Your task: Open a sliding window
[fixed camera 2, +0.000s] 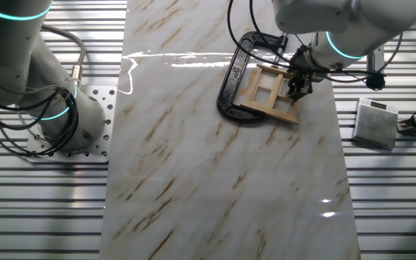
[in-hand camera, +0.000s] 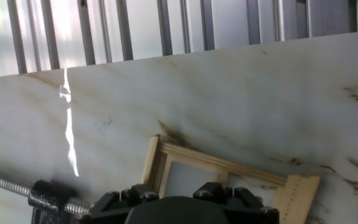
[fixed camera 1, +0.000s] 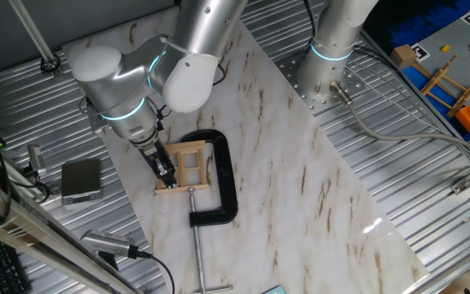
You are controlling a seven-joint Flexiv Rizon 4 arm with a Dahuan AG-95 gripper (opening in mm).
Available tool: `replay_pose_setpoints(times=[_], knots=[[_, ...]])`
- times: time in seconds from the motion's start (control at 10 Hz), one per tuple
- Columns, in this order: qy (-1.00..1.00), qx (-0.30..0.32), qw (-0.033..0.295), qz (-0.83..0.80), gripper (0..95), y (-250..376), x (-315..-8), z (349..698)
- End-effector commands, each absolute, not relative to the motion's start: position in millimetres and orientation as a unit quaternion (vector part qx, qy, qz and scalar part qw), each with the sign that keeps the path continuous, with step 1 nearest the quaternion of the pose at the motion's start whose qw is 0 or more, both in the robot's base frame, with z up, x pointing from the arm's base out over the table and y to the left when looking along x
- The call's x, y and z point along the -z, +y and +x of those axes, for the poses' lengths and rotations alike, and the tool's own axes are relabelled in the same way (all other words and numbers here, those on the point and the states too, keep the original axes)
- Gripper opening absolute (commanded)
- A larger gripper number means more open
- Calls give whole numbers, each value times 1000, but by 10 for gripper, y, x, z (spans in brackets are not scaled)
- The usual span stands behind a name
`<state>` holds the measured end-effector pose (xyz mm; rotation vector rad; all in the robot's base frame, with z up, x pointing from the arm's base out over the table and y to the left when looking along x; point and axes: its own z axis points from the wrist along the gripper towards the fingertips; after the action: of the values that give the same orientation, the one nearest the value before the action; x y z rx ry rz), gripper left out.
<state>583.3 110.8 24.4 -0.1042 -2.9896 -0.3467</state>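
The sliding window [fixed camera 1: 188, 163] is a small light wooden frame with thin crossbars, lying flat on the marble slab [fixed camera 1: 300, 180]. A black C-clamp [fixed camera 1: 223, 175] wraps round one side of it. My gripper [fixed camera 1: 166, 171] points down onto the window's edge farthest from the clamp. The other fixed view shows the gripper [fixed camera 2: 295, 90] at the right rail of the window [fixed camera 2: 266, 90]. The fingers look close together, but their tips blur into the wood. In the hand view only my black housing [in-hand camera: 185, 208] shows, above the window [in-hand camera: 222, 171].
The clamp's long screw [fixed camera 1: 198, 245] reaches toward the slab's near edge. A grey box [fixed camera 1: 82, 178] sits on the ribbed metal beside the slab. The arm's base [fixed camera 1: 325, 77] stands at the back. A wooden toy with blue and orange pieces [fixed camera 1: 455, 82] lies far right.
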Motion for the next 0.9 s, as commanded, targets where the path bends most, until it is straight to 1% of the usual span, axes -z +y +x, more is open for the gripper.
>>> replay_pose_setpoints(times=[0.1, 0.9], knots=[[-991, 116, 64, -34, 570, 1077, -263, 5808], [-990, 121, 69, -36, 570, 943, -231, 5763]])
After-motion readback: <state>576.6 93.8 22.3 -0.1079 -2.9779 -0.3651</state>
